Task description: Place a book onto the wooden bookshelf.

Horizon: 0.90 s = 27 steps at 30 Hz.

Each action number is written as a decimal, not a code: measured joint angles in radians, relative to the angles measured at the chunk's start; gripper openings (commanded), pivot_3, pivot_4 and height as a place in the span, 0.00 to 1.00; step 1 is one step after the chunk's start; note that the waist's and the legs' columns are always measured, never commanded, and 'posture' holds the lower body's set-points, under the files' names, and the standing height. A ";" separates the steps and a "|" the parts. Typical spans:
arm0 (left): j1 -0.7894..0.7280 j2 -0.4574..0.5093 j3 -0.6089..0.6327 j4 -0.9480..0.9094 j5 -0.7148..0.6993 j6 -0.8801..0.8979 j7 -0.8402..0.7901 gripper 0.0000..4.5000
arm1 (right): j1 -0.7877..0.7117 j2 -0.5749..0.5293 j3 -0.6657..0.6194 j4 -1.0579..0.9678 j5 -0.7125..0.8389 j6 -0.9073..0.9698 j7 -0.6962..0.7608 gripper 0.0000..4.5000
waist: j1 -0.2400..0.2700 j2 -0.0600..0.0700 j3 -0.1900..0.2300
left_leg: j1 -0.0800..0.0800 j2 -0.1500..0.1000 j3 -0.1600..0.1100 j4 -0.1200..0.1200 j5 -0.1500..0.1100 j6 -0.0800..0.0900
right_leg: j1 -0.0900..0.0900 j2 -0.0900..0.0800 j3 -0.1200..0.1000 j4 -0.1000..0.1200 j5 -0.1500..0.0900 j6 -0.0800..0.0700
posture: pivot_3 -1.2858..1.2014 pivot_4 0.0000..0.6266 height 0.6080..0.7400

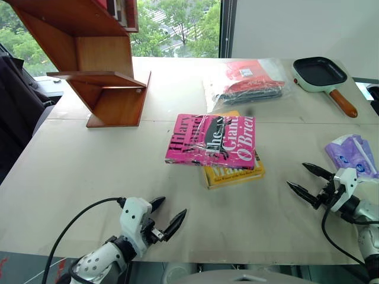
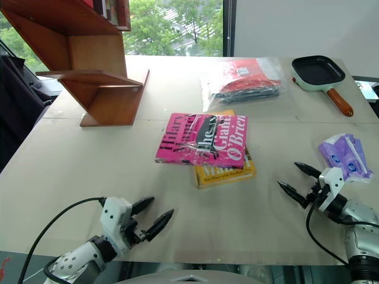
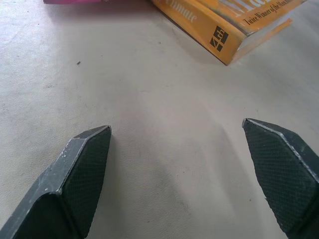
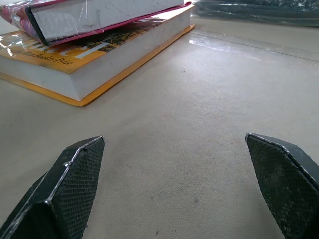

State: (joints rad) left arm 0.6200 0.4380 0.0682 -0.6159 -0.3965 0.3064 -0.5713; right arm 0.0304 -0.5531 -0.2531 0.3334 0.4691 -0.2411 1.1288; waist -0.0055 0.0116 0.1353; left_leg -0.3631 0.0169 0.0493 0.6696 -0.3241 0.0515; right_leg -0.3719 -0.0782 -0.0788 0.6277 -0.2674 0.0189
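On the beige table [image 1: 89, 177] we see the pink plastic-wrapped book [image 1: 211, 141] atop a yellow paperback [image 1: 237, 173]; left gripper [image 1: 167, 216] and right gripper [image 1: 308, 179] both spread wide, empty.

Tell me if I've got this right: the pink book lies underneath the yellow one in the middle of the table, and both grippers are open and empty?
Not quite. The pink book lies on top of the yellow book, not underneath; the right wrist view shows the stack from the side. The rest holds: the left gripper and the right gripper are both open and empty.
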 measured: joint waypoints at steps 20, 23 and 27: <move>-0.033 0.008 -0.011 0.010 0.012 -0.008 -0.014 0.97 | 0.014 -0.015 -0.001 0.002 0.005 -0.005 0.026 1.00 | 0.017 -0.002 0.001 | 0.000 0.000 0.000 0.001 0.000 0.000 | 0.000 0.000 0.000 0.001 0.000 0.000 | 0.52 0.24 1.00; -0.065 -0.005 -0.005 0.010 -0.011 0.024 0.003 0.97 | 0.006 -0.030 -0.002 0.026 0.008 -0.015 0.062 1.00 | 0.018 -0.003 0.002 | -0.001 0.000 0.000 0.001 0.000 0.000 | 0.000 0.000 -0.001 0.001 0.000 0.000 | 0.52 0.24 1.00; -0.118 -0.117 -0.002 -0.083 -0.240 0.198 0.130 0.97 | 0.042 -0.064 -0.018 0.009 0.061 -0.022 0.167 1.00 | 0.022 -0.003 0.003 | -0.003 0.000 -0.001 0.003 0.000 0.001 | 0.000 0.000 -0.002 0.000 0.002 0.004 | 0.52 0.24 1.00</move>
State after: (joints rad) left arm 0.5019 0.3207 0.0665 -0.6992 -0.6368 0.5048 -0.4412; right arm 0.0722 -0.6168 -0.2707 0.3422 0.5301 -0.2627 1.2963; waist 0.0169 0.0084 0.1379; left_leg -0.3661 0.0168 0.0484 0.6727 -0.3241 0.0520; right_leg -0.3716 -0.0782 -0.0803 0.6280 -0.2653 0.0227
